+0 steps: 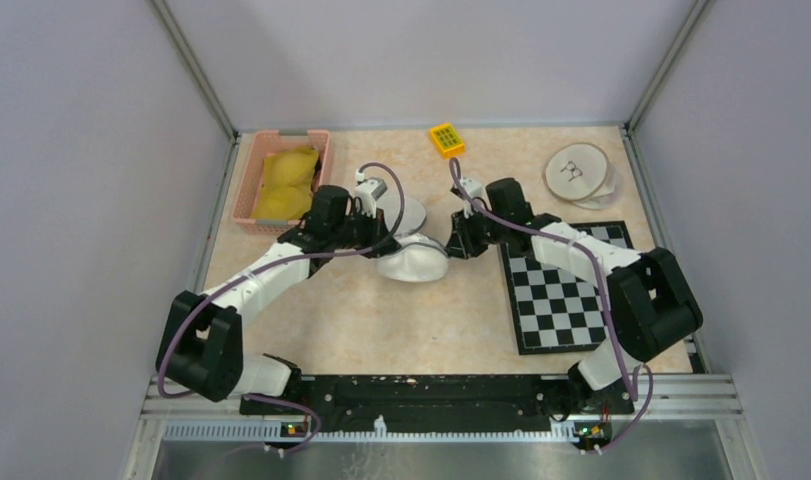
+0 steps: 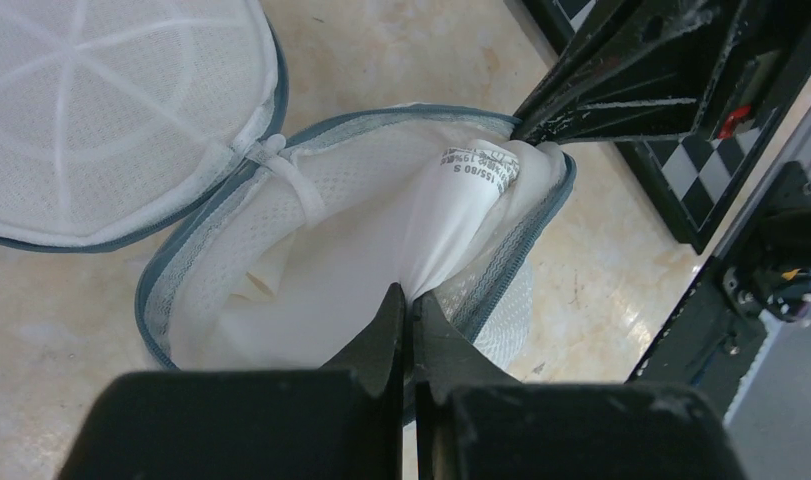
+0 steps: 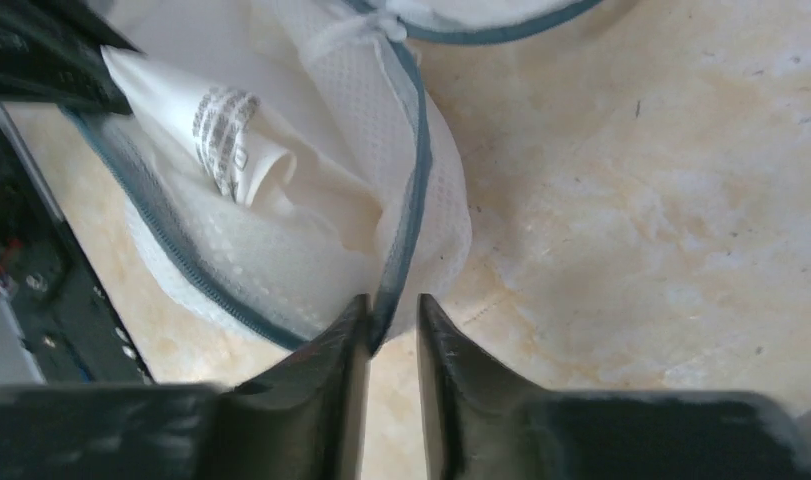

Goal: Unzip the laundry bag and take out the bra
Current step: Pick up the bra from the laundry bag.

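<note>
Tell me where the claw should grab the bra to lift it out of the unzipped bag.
Grip the bunched white fold of the bra beside its care label, where fabric rises above the rim. Probably best to come from above through the open mouth of the laundry bag; mesh walls block the sides.

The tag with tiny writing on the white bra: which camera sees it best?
The left wrist view: the tag faces the camera, sharp and close. The right wrist view shows the tag slanted and blurry. From the top view it is too small to see.
</note>
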`<state>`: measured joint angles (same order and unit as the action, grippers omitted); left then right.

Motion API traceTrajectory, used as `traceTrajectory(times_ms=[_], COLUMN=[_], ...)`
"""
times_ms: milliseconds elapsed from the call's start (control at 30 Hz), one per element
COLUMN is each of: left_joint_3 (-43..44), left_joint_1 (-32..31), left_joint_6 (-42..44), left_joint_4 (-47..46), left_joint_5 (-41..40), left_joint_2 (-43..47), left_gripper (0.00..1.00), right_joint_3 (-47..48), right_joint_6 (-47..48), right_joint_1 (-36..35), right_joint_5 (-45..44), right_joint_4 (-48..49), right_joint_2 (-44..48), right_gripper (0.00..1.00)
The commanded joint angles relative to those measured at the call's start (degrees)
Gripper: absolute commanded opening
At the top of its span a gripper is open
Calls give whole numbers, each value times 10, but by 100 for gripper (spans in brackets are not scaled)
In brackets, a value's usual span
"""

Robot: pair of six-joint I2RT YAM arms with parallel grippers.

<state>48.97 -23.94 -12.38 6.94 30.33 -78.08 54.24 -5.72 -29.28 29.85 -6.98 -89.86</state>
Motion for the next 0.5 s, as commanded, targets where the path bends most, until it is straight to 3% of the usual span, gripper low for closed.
traceTrajectory(times_ms=[0, 100, 167, 367, 467], left_joint_3=[-14, -29, -40, -64, -64], left_joint_1=[5, 5, 5, 3, -1], left_joint_6=[-70, -82, -89, -122, -126], left_joint_4=[-87, -99, -113, -155, -168], left_joint_5=[40, 34, 30, 23, 25], left_joint_2=[-9, -16, -16, -18, -28], left_gripper=[0, 0, 0, 0, 3], right_joint_3=[37, 37, 25, -18, -83], right_joint_6=[-9, -72, -130, -190, -268], right_joint_1=[8, 33, 73, 140, 139], right_joint_5=[4, 23, 54, 127, 230], right_joint_4=[-18, -17, -15, -56, 34], right_joint_2=[23, 30, 34, 54, 51], right_gripper=[40, 63, 71, 73, 73])
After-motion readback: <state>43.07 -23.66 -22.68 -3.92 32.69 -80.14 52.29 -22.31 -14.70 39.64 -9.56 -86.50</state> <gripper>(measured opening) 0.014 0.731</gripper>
